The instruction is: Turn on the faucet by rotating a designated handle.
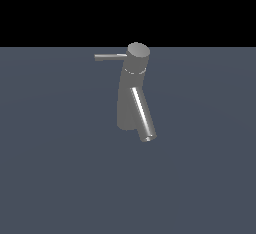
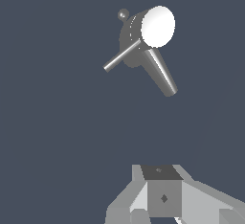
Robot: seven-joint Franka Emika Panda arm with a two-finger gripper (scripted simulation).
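Observation:
The faucet is a grey metal tap with a tall leaning body and a cylindrical cap. Its thick spout slants down toward the front. The handle, a thin straight rod, sticks out level from the cap toward the exterior view's left. The wrist view shows the faucet from above, with the bright cap face, the handle and the spout. My gripper shows only as grey blocks at that picture's edge, well apart from the faucet. Its fingertips are not distinct. No arm appears in the exterior view.
The faucet stands on a flat, plain blue-grey floor under a black background. A small grey ball shows beside the cap in the wrist view.

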